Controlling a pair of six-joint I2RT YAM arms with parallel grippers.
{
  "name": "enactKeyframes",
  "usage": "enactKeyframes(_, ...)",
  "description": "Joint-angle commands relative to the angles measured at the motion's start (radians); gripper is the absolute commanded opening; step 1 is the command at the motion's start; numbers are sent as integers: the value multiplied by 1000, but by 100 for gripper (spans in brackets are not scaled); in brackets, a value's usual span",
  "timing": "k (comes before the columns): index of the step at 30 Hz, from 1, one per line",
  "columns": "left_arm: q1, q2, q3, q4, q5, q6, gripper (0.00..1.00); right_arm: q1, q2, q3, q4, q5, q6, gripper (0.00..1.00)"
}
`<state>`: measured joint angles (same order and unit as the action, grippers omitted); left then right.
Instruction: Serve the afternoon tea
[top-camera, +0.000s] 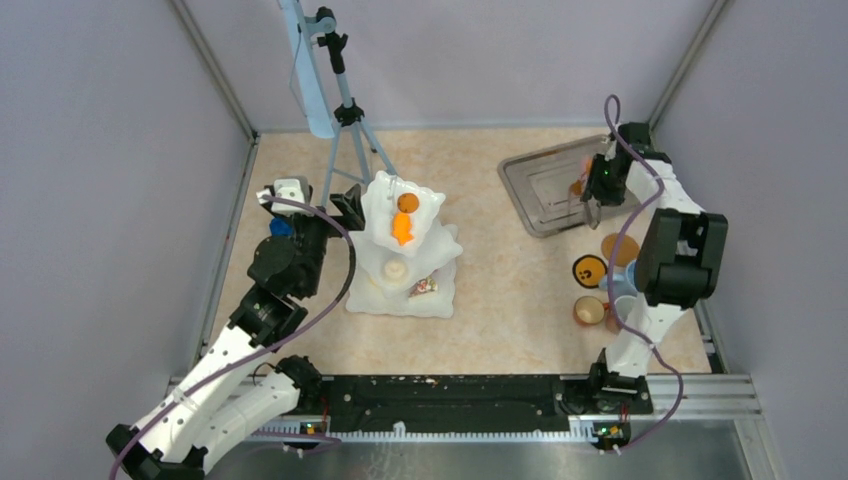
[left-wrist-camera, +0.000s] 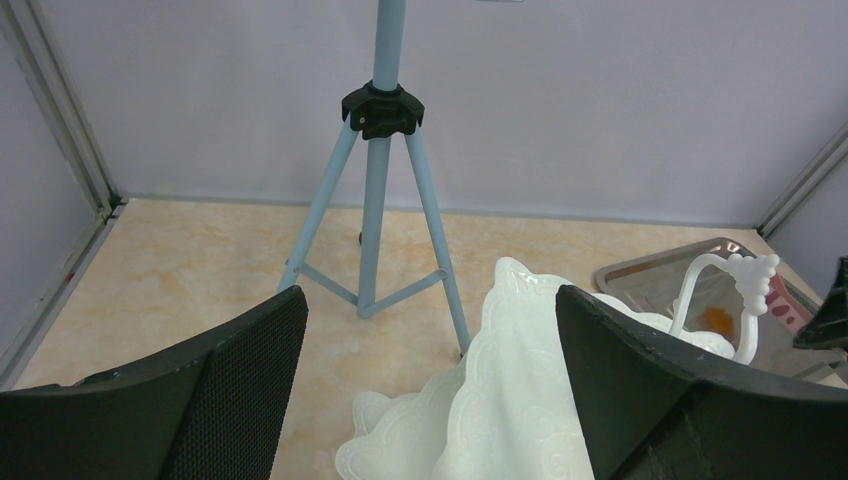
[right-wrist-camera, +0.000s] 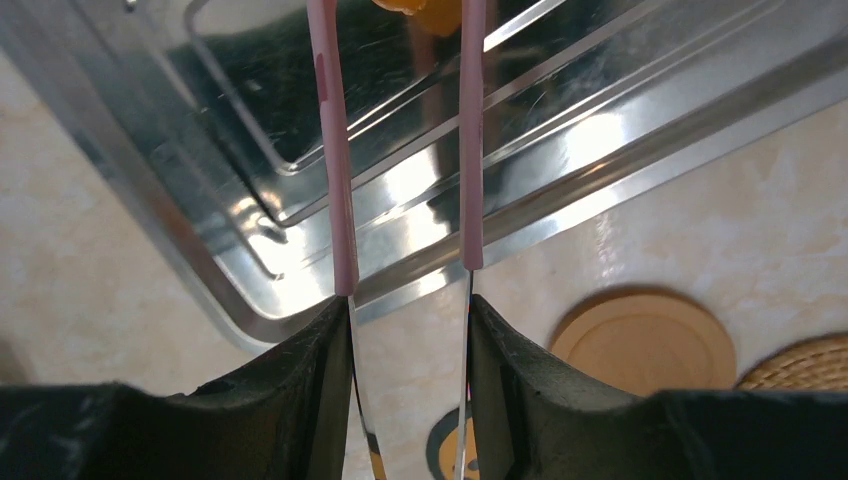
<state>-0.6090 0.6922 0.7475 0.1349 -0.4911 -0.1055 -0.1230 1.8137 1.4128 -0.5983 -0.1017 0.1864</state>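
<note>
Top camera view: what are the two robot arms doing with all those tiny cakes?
They're setting out toy tea. The right gripper squeezes pink tongs over the metal tray, pointing them at an orange pastry there. The left gripper hangs open beside the white tiered stand, which already holds several pastries. A mug waits near the right arm.

The left gripper (left-wrist-camera: 428, 300) has its two black fingers (left-wrist-camera: 240, 380) spread wide, with nothing between them. Beyond them a pale blue tripod (left-wrist-camera: 375, 200) stands on the beige marbled surface (left-wrist-camera: 180, 270). A white scalloped tiered stand (left-wrist-camera: 520, 400) rises just beside the right finger, its looped handle (left-wrist-camera: 745, 290) upright. Behind it lies a metal tray (left-wrist-camera: 690, 262) with a small orange piece (left-wrist-camera: 716, 318) in it.
</note>
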Motion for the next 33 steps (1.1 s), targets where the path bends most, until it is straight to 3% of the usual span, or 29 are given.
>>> enactKeyframes(1, 4, -19, 17, 26, -11, 7, 99, -3, -220, -181, 131, -132, 92, 5)
enactKeyframes(12, 4, -20, 17, 26, -19, 7, 99, 33, -696, -483, 116, -521, 163, 3)
enactKeyframes(22, 5, -12, 16, 32, -46, 17, 99, 309, -1000, -478, 26, -703, 234, 3)
enactKeyframes(28, 8, -7, 17, 34, -52, 24, 99, 383, -1030, -404, 36, -777, 269, 3)
enactKeyframes(33, 7, -6, 18, 35, -63, 32, 99, 545, -973, -364, 92, -698, 303, 1)
